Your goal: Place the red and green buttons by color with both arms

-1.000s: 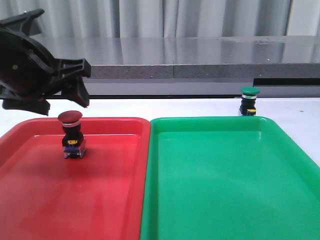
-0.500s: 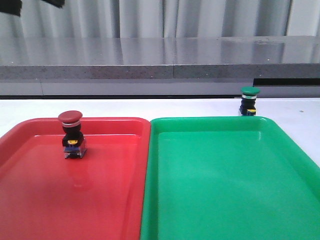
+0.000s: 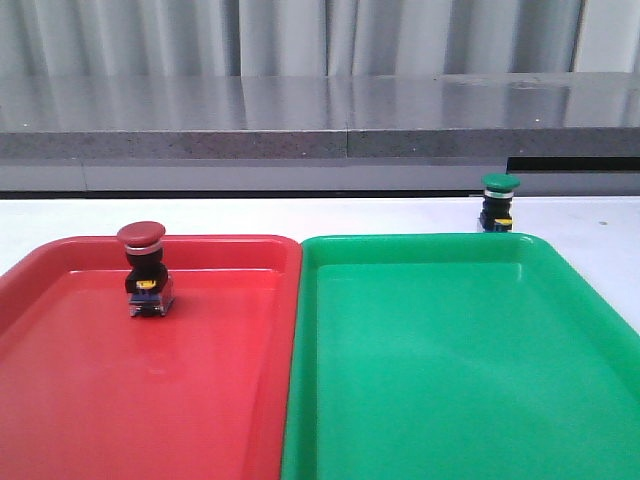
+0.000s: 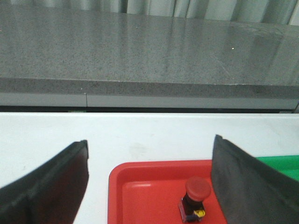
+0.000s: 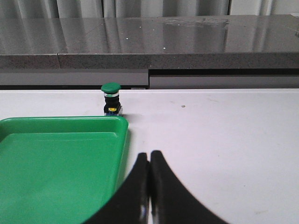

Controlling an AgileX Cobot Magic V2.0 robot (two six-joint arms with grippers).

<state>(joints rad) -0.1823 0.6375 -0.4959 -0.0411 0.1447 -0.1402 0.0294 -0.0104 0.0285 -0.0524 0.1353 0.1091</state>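
The red button (image 3: 142, 268) stands upright in the red tray (image 3: 60, 400), near its far left part; it also shows in the left wrist view (image 4: 196, 198). The green button (image 3: 498, 202) stands on the white table just behind the green tray (image 3: 450, 380); it also shows in the right wrist view (image 5: 111, 98), beyond the green tray's (image 5: 46, 163) far corner. My left gripper (image 4: 149, 144) is open and empty, held above and short of the red button. My right gripper (image 5: 149, 156) is shut and empty, over the table beside the green tray. Neither arm shows in the front view.
The two trays lie side by side on the white table (image 3: 330, 215). A grey stone ledge (image 3: 330, 125) runs along the back of the table, with curtains behind it.
The left arm, seen above the red button a second ago, has lifted up and out of the front view. The buttons and trays have not moved.
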